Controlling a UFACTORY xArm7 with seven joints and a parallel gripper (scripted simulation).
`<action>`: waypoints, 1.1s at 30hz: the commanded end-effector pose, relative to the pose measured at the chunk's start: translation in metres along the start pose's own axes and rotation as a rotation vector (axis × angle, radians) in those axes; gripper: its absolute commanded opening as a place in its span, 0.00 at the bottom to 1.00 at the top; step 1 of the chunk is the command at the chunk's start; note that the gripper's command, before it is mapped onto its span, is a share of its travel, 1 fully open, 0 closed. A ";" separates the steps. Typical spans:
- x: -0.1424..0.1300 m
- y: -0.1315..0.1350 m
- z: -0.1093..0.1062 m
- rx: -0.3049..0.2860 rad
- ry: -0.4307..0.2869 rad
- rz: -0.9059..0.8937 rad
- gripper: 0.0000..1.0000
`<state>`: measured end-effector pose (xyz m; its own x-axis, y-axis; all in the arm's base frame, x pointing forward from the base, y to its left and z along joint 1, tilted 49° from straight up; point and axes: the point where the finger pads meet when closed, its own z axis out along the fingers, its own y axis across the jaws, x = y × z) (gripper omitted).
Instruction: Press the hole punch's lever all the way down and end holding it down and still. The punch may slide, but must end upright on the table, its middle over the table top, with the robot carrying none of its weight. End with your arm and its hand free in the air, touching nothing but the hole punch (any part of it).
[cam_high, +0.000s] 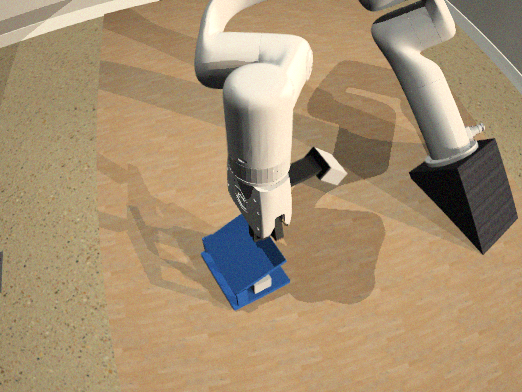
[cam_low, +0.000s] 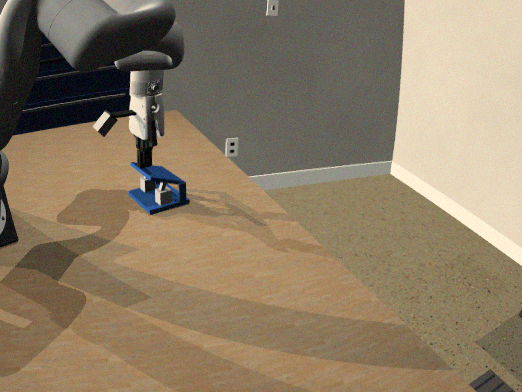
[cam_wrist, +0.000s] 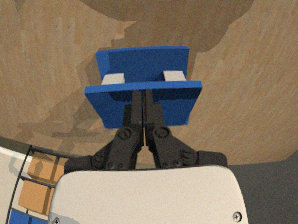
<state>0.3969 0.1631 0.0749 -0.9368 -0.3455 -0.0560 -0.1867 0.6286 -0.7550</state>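
Observation:
A blue hole punch (cam_high: 245, 265) stands upright on the wooden table, with a flat base, a sloping lever plate on top and two white punch blocks under it. It also shows in the exterior view (cam_low: 157, 187) and the wrist view (cam_wrist: 143, 90). My gripper (cam_high: 269, 235) is shut and empty, pointing straight down. Its fingertips (cam_low: 143, 162) rest on the raised free end of the lever. The lever is still tilted, with a clear gap above the base.
The arm's dark base block (cam_high: 467, 192) stands at the table's right. The table's left edge (cam_high: 102, 200) borders a speckled carpet floor. A grey wall with a socket (cam_low: 231, 146) lies beyond the far table edge.

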 end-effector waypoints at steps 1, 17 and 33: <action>-0.001 0.001 -0.001 -0.003 -0.004 -0.001 0.00; -0.001 0.001 0.000 -0.003 -0.004 -0.001 0.00; -0.001 0.001 0.010 -0.003 -0.004 -0.001 0.00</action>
<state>0.3994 0.1573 0.0680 -0.9360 -0.3477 -0.0558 -0.1887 0.6292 -0.7540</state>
